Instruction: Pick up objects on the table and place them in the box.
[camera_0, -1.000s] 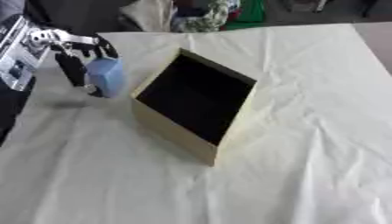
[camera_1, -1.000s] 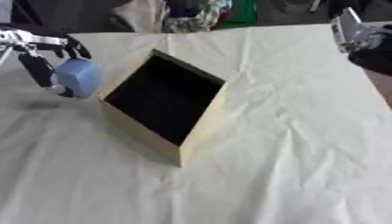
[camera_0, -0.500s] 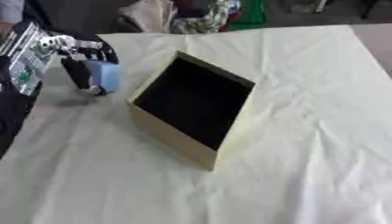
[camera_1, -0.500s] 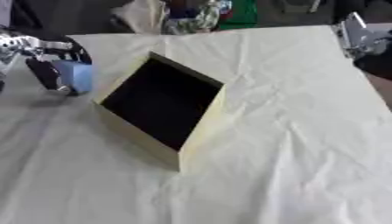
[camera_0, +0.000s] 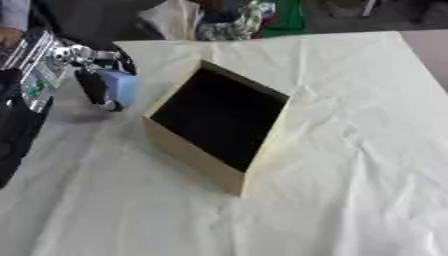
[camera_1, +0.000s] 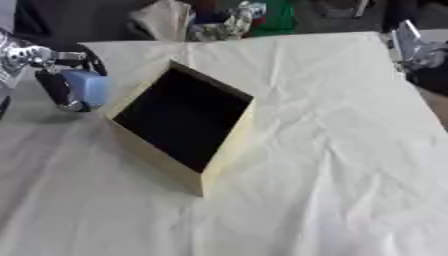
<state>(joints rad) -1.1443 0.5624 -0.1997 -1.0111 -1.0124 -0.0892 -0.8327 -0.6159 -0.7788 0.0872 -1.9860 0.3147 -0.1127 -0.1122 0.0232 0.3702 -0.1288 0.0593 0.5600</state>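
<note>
Left hand (camera_0: 87, 62) curls round pale blue block-shaped object (camera_0: 120, 86), prob. lifted off counter (camera_0: 350, 150) w/ cream cloth, beside open-topped tan cardboard box (camera_0: 219, 125) for dropping in.

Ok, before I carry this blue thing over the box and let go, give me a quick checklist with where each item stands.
1. Left hand holds the light blue object, fingers curled round it: ok.
2. Object lifted off the cloth: cannot tell; it hangs low beside the box's left wall.
3. Object over the box opening: not ok, it is outside it.
4. Box opening unobstructed: ok; inside is dark, contents cannot tell.
5. Right hand clear of the box, at the table's far right edge: ok.
</note>
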